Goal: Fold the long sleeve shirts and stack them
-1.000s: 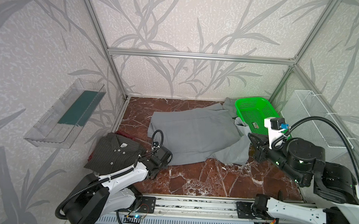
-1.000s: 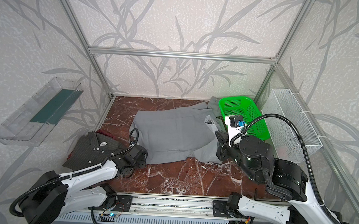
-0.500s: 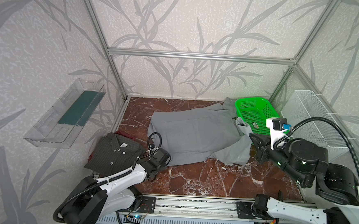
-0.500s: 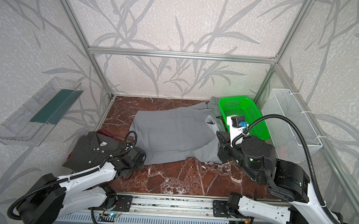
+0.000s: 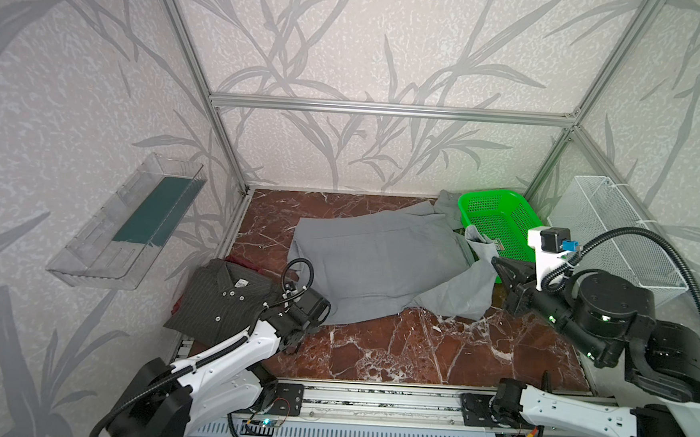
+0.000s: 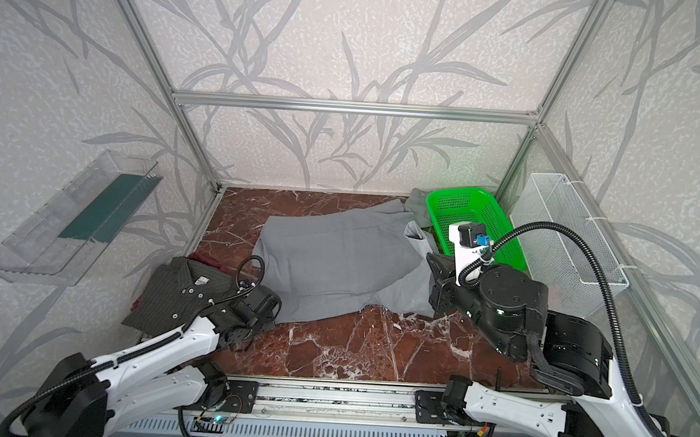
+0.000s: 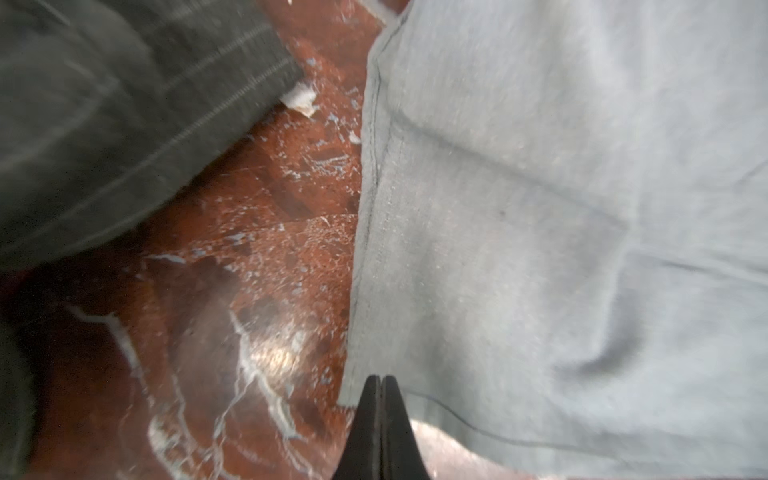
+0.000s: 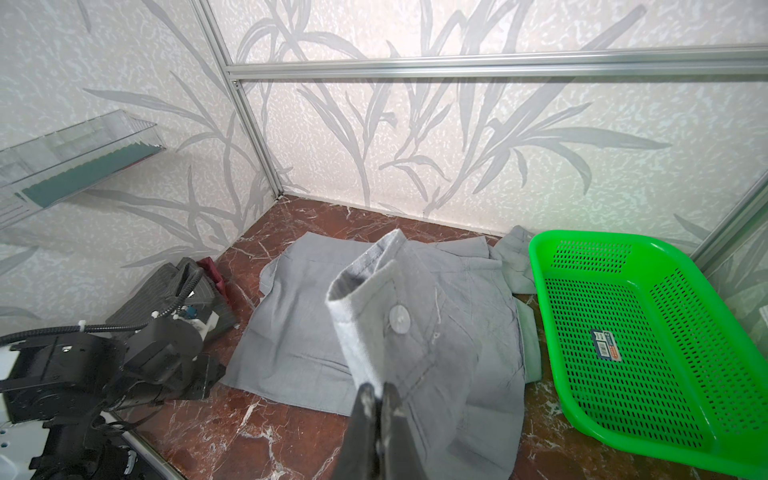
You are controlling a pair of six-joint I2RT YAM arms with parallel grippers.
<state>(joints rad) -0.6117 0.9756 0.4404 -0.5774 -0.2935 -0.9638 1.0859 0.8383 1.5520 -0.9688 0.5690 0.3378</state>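
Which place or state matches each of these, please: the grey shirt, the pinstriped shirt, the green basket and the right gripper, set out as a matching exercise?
Things:
1 grey shirt
2 pinstriped shirt
3 green basket
4 right gripper

States:
A folded, near left corner
B shut on a buttoned cuff
C spread across the middle
D far right corner

Pairs: 1-C, 2-A, 3-D, 4-B

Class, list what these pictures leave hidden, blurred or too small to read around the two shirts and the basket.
- Left end effector: shut at the grey shirt's corner; in the left wrist view its own tips hide whether cloth is pinched.
- Dark red cloth: in a top view, mostly covered by the pinstriped shirt.
- Basket label: right wrist view, print too small.
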